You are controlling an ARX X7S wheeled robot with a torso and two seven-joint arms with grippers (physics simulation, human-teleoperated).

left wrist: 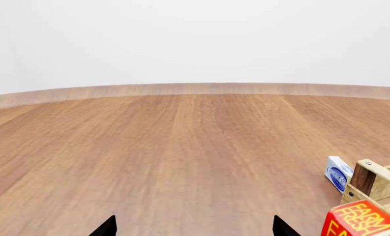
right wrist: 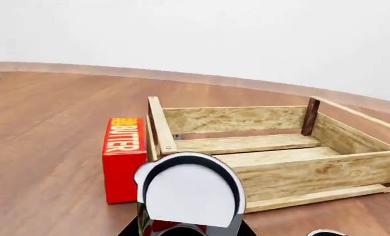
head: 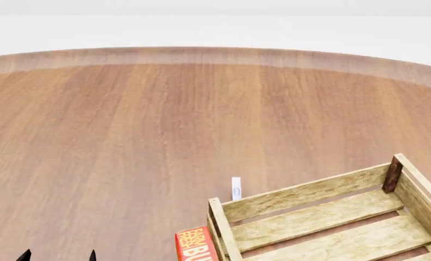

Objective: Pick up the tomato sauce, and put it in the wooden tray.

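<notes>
The tomato sauce [right wrist: 189, 194] is a can with a silver-white top and a bit of red label, and fills the near part of the right wrist view. My right gripper [right wrist: 188, 231] is shut on it, with black fingers [right wrist: 128, 228] on either side. The can is held in front of the wooden tray [right wrist: 267, 147], on the near side of its long wall. The tray also shows in the head view [head: 324, 217] and in the left wrist view [left wrist: 378, 182]. My left gripper [left wrist: 195, 228] is open and empty over bare floor, left of the tray [head: 58, 255].
A red butter box [right wrist: 124, 157] stands against the tray's left end [head: 195, 246] [left wrist: 362, 221]. A small white box with a blue label [head: 236, 188] stands just beyond that corner [left wrist: 339, 172]. A round white-topped thing [right wrist: 326, 232] peeks in at the frame edge. The floor is wood.
</notes>
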